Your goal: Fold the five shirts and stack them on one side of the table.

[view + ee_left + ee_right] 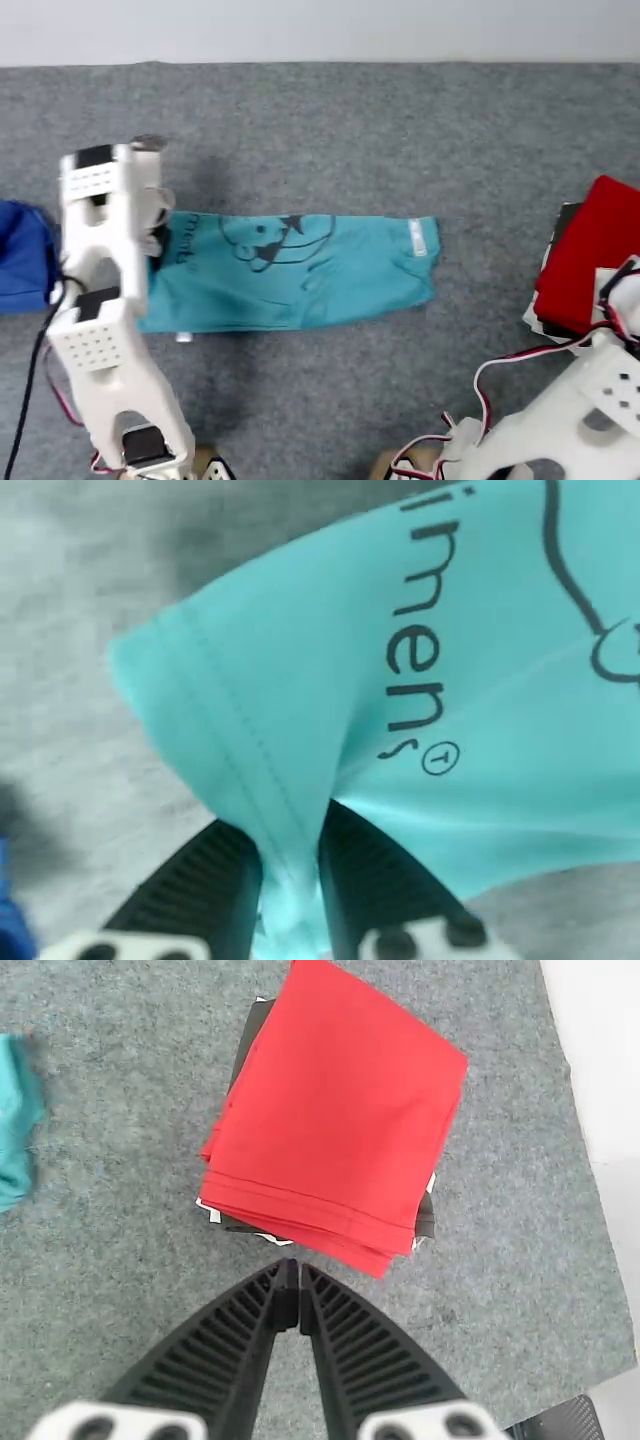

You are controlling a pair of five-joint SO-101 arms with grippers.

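Here the grey worktop (320, 110) is seen from above, with the teal shirt (290, 270) laid across its middle as a long band running from 9 to 3 o'clock, already narrowed lengthwise. The step in hand is judged to be the crosswise fold of this band. Its stitched hem at the 9 o'clock end is pinched by the left tool (290, 840), which is clamped on the cloth, and the corner appears to be raised a little off the surface. The next move, it is judged, calls for that end to be carried toward 3 o'clock and laid over the far end, with the edges kept in line and the grip released only once the cloth lies flat.

At 3 o'clock a red shirt (335, 1110) lies folded on top of darker folded cloth (245, 1040), forming the stack close to the worktop's edge. Little margin is left there, so the teal shirt would have to be set down squarely. A blue shirt (22, 255) lies at the 9 o'clock edge, just beside the left arm; whether it is folded cannot be told. Bare surface is left between the teal shirt and the stack, and toward 12 o'clock — room enough for the sweep. The right tool (288, 1280) hangs beside the stack at about 4 o'clock, its fingers together on nothing.
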